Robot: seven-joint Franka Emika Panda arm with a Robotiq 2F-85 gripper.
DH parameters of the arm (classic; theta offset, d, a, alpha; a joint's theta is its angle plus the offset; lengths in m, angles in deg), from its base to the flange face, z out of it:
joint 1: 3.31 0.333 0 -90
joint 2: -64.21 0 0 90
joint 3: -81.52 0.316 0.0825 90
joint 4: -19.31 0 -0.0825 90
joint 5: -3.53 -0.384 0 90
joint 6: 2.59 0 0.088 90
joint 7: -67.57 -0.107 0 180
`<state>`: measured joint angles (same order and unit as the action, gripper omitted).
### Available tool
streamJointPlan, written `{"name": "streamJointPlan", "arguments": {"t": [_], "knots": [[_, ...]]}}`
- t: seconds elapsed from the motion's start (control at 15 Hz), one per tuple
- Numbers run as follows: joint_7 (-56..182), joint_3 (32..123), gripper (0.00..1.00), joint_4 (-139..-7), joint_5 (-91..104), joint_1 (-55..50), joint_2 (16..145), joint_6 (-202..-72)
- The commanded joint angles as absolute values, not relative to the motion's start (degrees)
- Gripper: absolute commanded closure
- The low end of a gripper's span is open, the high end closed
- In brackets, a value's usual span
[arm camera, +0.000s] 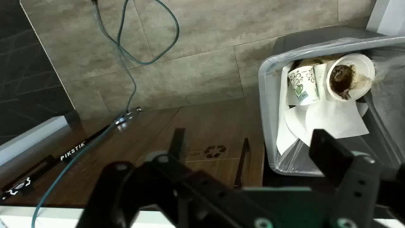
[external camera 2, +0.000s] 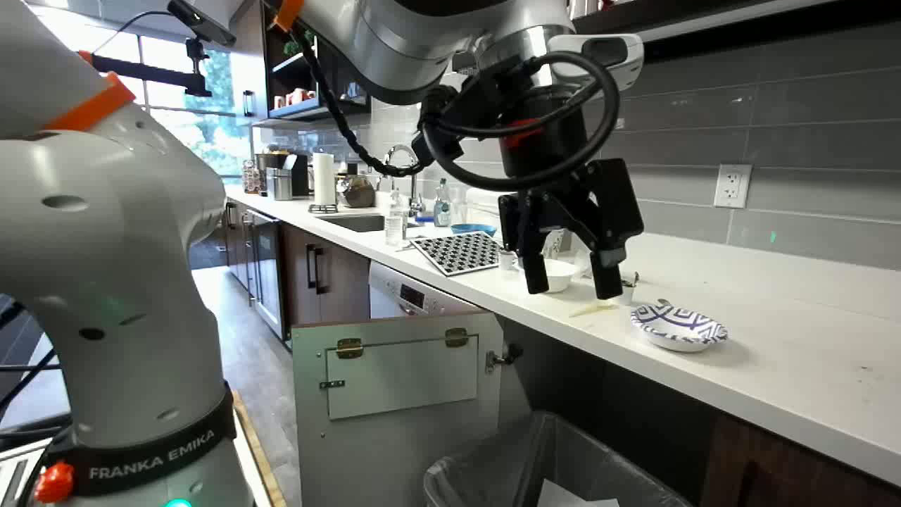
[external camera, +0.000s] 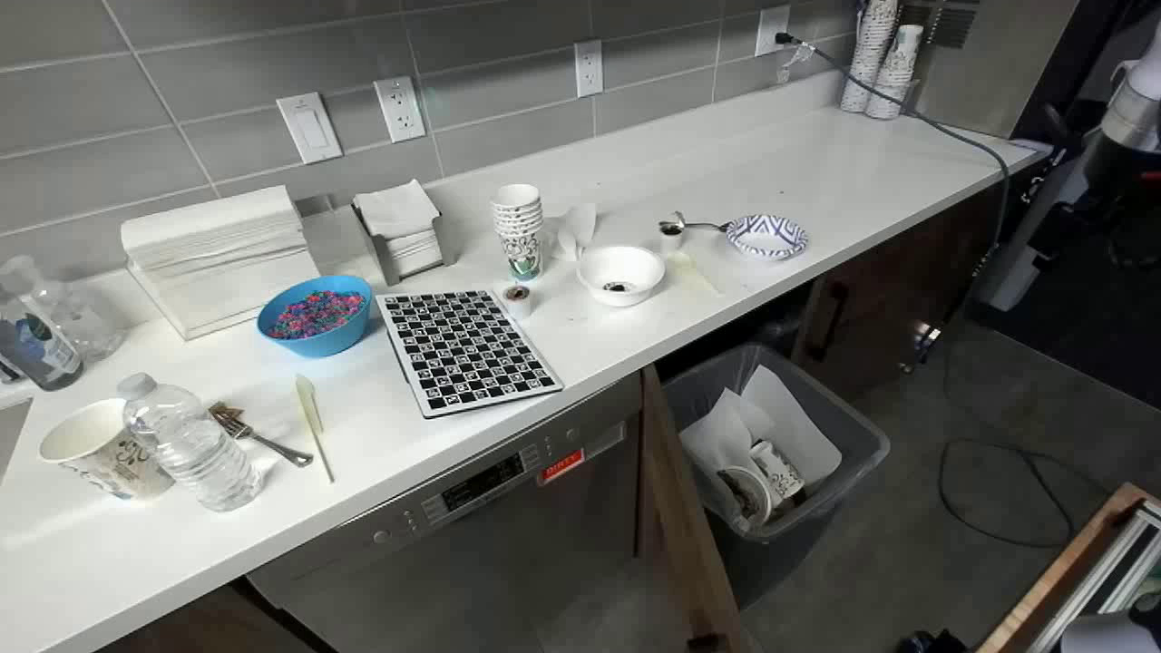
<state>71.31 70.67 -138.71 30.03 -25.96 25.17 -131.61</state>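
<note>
Robotiq hand (external camera 2: 571, 282), fingers spread wide, in the air higher than the lined grey trash bin (arm camera: 270, 110).
Table (external camera 2: 795, 359): front edge above the bin's level; blue-patterned paper bowl (external camera 2: 679, 327) near that edge, higher than the bin. Bin: mouth facing up, well apart from the hand; cabinet door (external camera 2: 366, 443) swung open alongside. Wrist view: paper cup (arm camera: 303, 85) and white container (arm camera: 365, 65) with brown residue inside the bin, recycling mark (arm camera: 215, 152) beside it. In an exterior view: of the bin's contents, white paper (external camera 2: 563, 496) alone.
</note>
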Motion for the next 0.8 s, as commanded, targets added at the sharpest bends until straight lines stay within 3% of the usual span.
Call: {"name": "streamJointPlan", "arguments": {"t": [0.0, 0.73], "knots": [[71.2, 70.5, 0.00, -138.8, 30.1, -25.7, 25.1, -131.3], [72.1, 70.0, 0.00, -137.0, 29.0, -24.2, 27.5, -133.1]]}}
